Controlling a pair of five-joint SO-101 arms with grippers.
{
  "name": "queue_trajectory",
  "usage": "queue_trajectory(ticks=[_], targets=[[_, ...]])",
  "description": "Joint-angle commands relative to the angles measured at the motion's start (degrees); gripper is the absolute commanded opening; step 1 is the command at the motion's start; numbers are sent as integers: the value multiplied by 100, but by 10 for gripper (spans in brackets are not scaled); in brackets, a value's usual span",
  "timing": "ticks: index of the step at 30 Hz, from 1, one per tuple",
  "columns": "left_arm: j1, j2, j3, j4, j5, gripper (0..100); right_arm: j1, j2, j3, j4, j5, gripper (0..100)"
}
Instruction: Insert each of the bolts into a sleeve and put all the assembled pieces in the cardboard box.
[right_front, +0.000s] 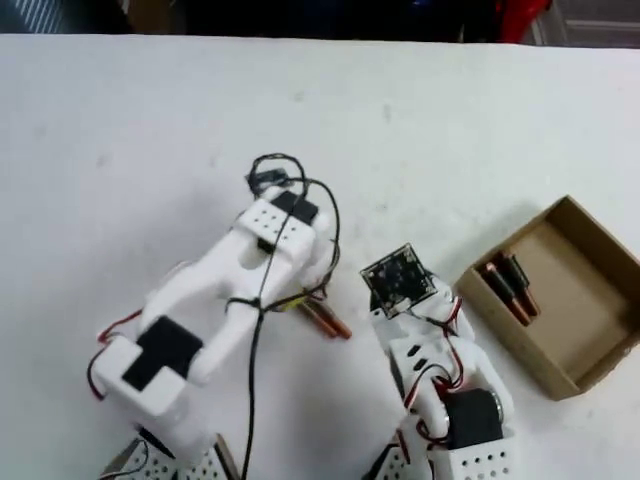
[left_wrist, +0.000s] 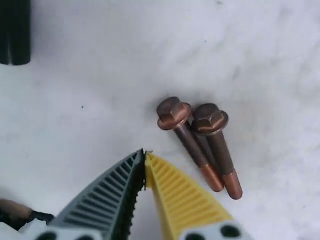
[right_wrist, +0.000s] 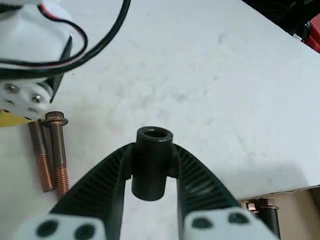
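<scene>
While right tool (right_wrist: 151, 150) grips sleeve (right_wrist: 151, 172) — left tool (left_wrist: 145, 156) clenched empty, bolts (left_wrist: 191, 145) just beside tip.

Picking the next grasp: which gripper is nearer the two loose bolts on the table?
Left. The left gripper, shut, has its tips right beside the bolts; the right gripper holds a sleeve farther off, nearer the cardboard box.

room over far table (right_front: 450, 110), left arm (right_front: 220, 290) overhanging bolts (right_front: 328, 322)

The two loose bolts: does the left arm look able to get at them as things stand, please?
Probably yes: the left gripper sits right beside the bolts, bare table between them; its shut fingers would need opening first.
</scene>
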Motion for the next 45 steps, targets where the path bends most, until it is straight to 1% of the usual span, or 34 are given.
queue_trajectory(ticks=[1,4,7,12,19,24,28,30,35,38,40,45], targets=[[92,215,-510,-79,62,24,57,-48,-26,-136,-26,16],[101,312,-554,-97,114,24,57,-48,-26,-136,-26,16],[101,338,-554,-123,325,24,57,-57,-26,-136,-26,16],[92,347,-501,-457,343,24,57,-57,-26,-136,-26,16],[92,356,-492,-695,343,24,57,-57,-26,-136,-26,16],[84,374,-492,-686,343,24,66,-57,-26,-136,-26,16],[92,637,-545,-686,343,28,66,-57,-26,-136,-26,16],[92,787,-554,-686,343,65,66,-57,-26,-136,-26,16],[92,954,-554,-686,343,247,66,-57,-26,-136,-26,16],[92,963,-554,-686,343,321,66,-57,-26,-136,-18,16],[92,936,-554,-651,343,340,66,-57,-26,-136,-18,16],[101,927,-554,-624,343,339,66,-57,-26,-136,-18,16]])
